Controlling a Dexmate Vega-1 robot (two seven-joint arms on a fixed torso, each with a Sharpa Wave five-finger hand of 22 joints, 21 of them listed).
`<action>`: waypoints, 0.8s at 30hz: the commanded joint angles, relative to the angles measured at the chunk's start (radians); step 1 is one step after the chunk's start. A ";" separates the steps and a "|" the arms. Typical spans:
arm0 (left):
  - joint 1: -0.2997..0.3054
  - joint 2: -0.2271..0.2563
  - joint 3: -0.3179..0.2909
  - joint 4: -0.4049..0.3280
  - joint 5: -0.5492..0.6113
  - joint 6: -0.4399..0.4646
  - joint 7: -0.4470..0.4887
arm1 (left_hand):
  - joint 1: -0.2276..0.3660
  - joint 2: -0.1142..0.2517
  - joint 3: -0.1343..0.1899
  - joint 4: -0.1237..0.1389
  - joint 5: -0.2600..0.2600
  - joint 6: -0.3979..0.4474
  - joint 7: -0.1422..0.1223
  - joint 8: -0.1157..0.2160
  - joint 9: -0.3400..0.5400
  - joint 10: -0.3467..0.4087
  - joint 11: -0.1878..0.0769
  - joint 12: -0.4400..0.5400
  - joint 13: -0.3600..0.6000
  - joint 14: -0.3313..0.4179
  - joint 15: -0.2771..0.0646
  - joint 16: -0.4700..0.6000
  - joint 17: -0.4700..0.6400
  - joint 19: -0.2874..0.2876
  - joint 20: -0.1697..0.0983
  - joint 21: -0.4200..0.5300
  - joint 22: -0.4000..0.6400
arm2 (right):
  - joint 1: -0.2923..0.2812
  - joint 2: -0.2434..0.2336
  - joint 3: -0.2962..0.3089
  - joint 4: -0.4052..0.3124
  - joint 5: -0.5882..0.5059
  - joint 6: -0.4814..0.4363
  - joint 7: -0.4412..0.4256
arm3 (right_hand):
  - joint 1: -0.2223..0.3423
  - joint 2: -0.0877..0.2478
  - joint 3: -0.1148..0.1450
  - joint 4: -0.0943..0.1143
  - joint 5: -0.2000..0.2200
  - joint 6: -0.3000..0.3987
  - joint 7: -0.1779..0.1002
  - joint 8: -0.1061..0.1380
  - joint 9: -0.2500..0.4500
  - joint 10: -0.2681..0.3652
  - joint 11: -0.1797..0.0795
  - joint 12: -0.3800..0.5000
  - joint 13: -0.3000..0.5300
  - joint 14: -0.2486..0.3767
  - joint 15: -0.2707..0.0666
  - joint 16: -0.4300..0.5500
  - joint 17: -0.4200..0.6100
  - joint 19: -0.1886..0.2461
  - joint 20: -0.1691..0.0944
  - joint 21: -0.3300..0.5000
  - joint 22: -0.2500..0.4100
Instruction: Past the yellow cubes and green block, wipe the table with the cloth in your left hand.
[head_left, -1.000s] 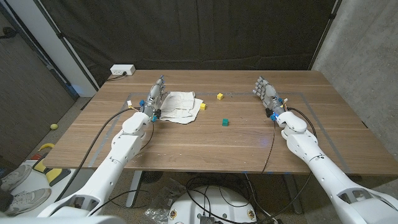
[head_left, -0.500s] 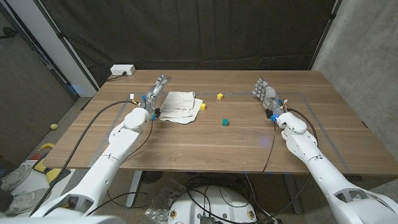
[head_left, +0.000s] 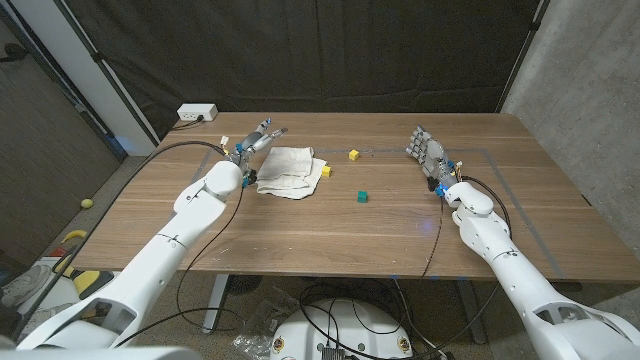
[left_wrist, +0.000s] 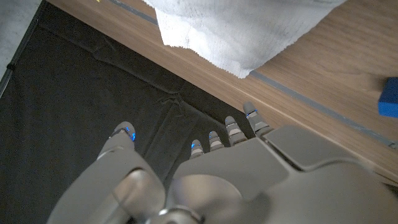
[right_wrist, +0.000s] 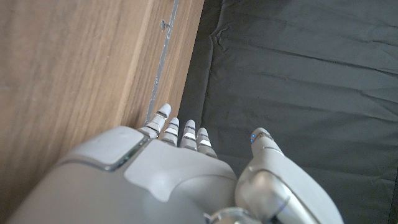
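Note:
A crumpled white cloth (head_left: 288, 168) lies on the wooden table left of centre; it also shows in the left wrist view (left_wrist: 249, 31). My left hand (head_left: 260, 138) hovers just past the cloth's far left corner, fingers (left_wrist: 231, 127) apart and stretched out, holding nothing. One yellow cube (head_left: 326, 171) touches the cloth's right edge, and another yellow cube (head_left: 353, 155) sits a little farther back. The green block (head_left: 361, 197) stands nearer to me, right of the cloth. My right hand (head_left: 425, 150) hovers above the table at the right, fingers (right_wrist: 180, 132) straight and empty.
A white power strip (head_left: 197, 113) lies at the table's back left corner. Grey tape lines (head_left: 480, 152) mark a rectangle on the tabletop. A black curtain (head_left: 330, 50) hangs behind the far edge. A blue patch (left_wrist: 388, 96) shows on the wood near my left hand.
My left hand has turned beside the cloth's left edge, its fingers now pointing right. The cloth, the blocks and my right hand have stayed put.

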 joint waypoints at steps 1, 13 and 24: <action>-0.102 0.113 0.154 -0.121 0.184 0.244 -0.112 | 0.025 -0.007 0.002 -0.016 -0.005 -0.036 -0.010 0.002 0.008 -0.004 0.000 0.001 0.006 0.002 0.010 0.001 0.006 0.021 0.035 0.001 0.003 | -0.004 0.011 0.013 0.016 0.003 0.018 0.016 | -0.001 0.002 -0.001 0.000 0.004 0.002 0.003 0.006 0.001 0.008 0.006 0.006 0.006 0.002 0.006 0.005 0.004 -0.001 0.003 -0.001 0.005; -0.218 0.193 0.324 -0.189 0.352 0.414 -0.263 | 0.147 -0.057 -0.006 -0.089 -0.013 -0.054 -0.009 0.000 0.016 -0.069 0.012 -0.023 0.011 -0.058 0.066 -0.034 -0.002 0.097 0.068 -0.021 -0.003 | -0.020 0.013 0.025 0.012 0.011 0.032 0.023 | -0.004 0.001 -0.004 0.000 0.004 0.003 0.005 0.006 0.001 0.010 0.006 0.006 0.006 0.003 0.006 0.004 0.004 0.001 0.003 -0.005 0.005; -0.331 0.228 0.470 -0.176 0.473 0.479 -0.409 | 0.176 -0.073 -0.020 -0.098 -0.013 -0.066 -0.010 -0.001 0.017 -0.085 -0.007 -0.024 0.011 -0.114 0.050 -0.049 -0.008 0.125 0.073 -0.036 -0.004 | -0.026 0.016 0.030 0.016 0.015 0.038 0.026 | -0.008 0.001 -0.008 0.001 0.004 0.005 0.007 0.006 0.001 0.013 0.006 0.006 0.006 0.005 0.004 0.005 0.005 0.003 0.003 -0.009 0.006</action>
